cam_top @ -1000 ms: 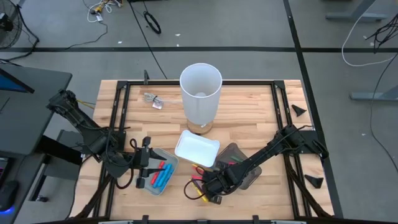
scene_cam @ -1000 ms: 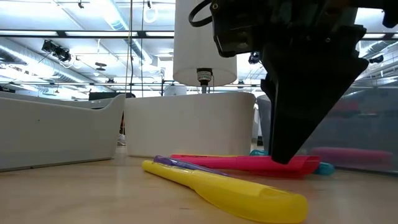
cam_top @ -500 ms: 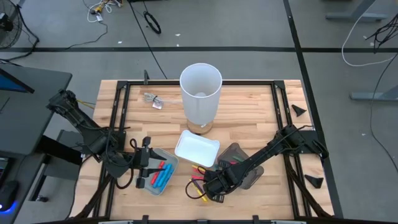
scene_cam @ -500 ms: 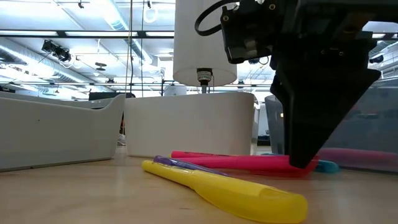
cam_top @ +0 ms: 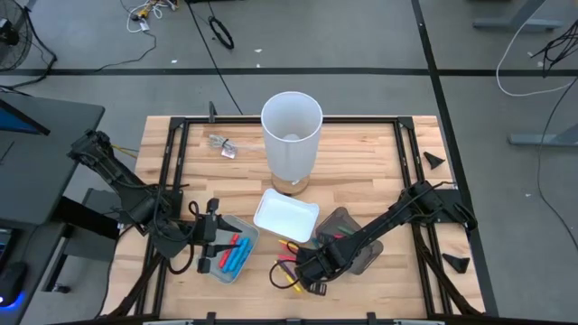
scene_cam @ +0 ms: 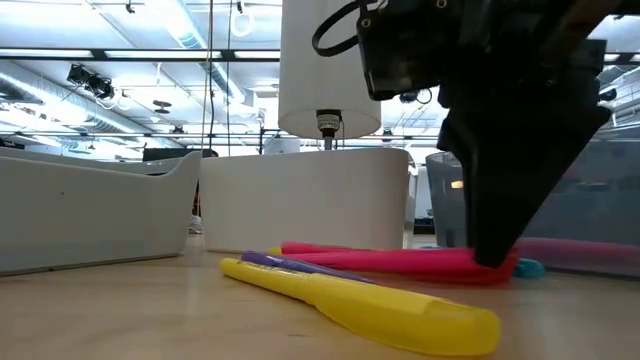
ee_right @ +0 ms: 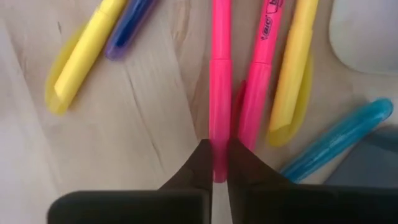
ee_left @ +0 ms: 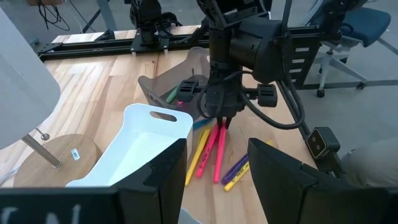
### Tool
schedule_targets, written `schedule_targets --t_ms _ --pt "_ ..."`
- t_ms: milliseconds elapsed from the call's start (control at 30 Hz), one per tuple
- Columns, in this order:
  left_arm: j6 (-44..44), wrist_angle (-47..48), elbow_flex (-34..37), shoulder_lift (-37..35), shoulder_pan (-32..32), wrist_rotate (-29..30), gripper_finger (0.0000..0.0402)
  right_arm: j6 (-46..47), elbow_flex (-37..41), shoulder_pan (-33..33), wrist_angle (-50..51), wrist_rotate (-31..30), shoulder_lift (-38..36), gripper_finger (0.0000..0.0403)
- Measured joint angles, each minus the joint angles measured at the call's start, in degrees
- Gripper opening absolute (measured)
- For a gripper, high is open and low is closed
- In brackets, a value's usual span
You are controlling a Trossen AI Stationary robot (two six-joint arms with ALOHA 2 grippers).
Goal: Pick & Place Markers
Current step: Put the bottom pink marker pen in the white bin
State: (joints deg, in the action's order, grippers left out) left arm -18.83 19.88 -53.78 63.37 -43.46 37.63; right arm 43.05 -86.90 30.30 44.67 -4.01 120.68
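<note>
The right gripper is down at the loose markers on the tabletop, its two dark fingers pressed against either side of one pink marker, near that marker's end. The marker lies flat on the wood, running straight out from between the fingertips; from the low view the gripper stands on the pink marker with its tip down at the wood. Just beside the clamped one lies a second pink marker, then a yellow marker and a light blue marker angled away. On the other side, a little apart, a second yellow marker and a purple marker lie together. From above, this cluster sits near the front edge of the tabletop, between a white tray and a dark translucent tray. The left gripper waits over a grey tray holding blue and red markers; its fingers stand apart with nothing between them.
</note>
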Motion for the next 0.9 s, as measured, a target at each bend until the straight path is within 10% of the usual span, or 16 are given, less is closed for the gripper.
schedule_targets --t_ms 900 --pt "-0.3 -0.1 0.0 0.0 0.0 0.1 0.0177 -3.3 -3.4 2.9 8.8 -3.7 -16.4 0.0015"
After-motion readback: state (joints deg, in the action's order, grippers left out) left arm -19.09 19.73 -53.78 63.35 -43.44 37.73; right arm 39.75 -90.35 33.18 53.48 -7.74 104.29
